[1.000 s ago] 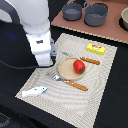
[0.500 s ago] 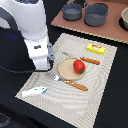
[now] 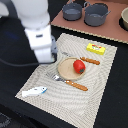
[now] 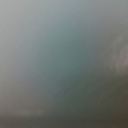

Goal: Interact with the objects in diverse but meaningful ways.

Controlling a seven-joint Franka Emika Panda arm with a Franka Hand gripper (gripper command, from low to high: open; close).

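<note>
A red tomato (image 3: pixel 78 66) sits on the tan plate (image 3: pixel 64 70) in the middle of the beige mat (image 3: pixel 100 95). A white fish (image 3: pixel 34 91) lies at the mat's near corner on the exterior view's left. A yellow box with red marks (image 3: pixel 96 48) lies on the mat's far side. My gripper (image 3: pixel 52 59) hangs under the white arm over the mat's edge, at the exterior view's left of the plate. Its fingers are hidden by the hand's body. The wrist view is a blurred grey-teal field that shows no object.
An orange-handled fork (image 3: pixel 71 83) lies in front of the plate and an orange-handled knife (image 3: pixel 86 60) behind it. Two grey pots (image 3: pixel 72 11) (image 3: pixel 96 14) and a bowl (image 3: pixel 124 19) stand on a brown board at the back. Black table surrounds the mat.
The arm has shifted only slightly above the mat's left edge. The tomato, fish and yellow box lie where they were.
</note>
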